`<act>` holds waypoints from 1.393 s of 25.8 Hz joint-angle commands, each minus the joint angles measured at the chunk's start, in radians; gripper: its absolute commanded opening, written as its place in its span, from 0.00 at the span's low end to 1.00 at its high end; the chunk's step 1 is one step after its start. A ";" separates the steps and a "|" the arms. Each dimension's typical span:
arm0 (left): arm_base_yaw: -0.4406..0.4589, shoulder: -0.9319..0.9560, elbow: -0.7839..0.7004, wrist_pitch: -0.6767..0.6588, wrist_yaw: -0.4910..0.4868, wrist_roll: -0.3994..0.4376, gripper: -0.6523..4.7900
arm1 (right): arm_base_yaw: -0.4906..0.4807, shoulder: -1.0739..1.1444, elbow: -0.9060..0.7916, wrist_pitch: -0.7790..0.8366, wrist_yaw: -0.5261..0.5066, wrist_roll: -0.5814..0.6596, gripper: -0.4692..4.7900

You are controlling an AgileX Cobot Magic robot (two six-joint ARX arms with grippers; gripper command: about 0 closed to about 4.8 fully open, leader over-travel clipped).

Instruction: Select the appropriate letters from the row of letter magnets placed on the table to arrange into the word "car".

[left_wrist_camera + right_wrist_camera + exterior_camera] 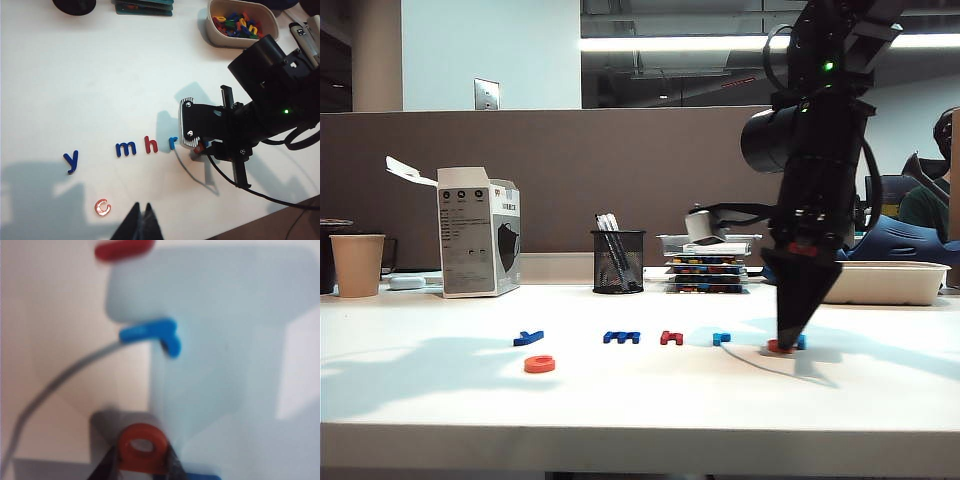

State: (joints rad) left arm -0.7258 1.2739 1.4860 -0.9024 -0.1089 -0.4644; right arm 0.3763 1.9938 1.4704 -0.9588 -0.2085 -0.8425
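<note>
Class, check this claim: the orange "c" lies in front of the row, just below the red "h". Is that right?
Not quite. The left wrist view shows the orange "c" in front of the row, but between the dark blue "y" and "m", not below the red "h".

- The table [640, 400] has a smooth white top with a slight sheen.
- The orange "c" [102, 207] and the red "a" [143, 447] look like glossy moulded plastic; so does the light blue "r" [152, 333].
- The right gripper [790, 340], lower right of the exterior view, is matt black plastic.
- The cup [358, 265], far left, looks like matt tan paper.
- The pen holder [618, 262], at centre, is black wire mesh.
</note>
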 commanded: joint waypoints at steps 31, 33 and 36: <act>-0.001 -0.003 0.006 0.007 -0.003 0.004 0.11 | 0.143 -0.044 -0.001 0.013 -0.117 0.060 0.19; -0.001 -0.003 0.006 0.007 -0.003 0.004 0.11 | 0.163 -0.043 -0.001 0.036 -0.129 0.072 0.19; -0.001 -0.003 0.006 0.007 -0.003 0.004 0.11 | 0.193 -0.043 -0.001 0.076 -0.138 0.104 0.19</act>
State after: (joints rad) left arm -0.7258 1.2739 1.4860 -0.9024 -0.1093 -0.4644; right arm 0.5564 1.9587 1.4662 -0.9150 -0.3336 -0.7631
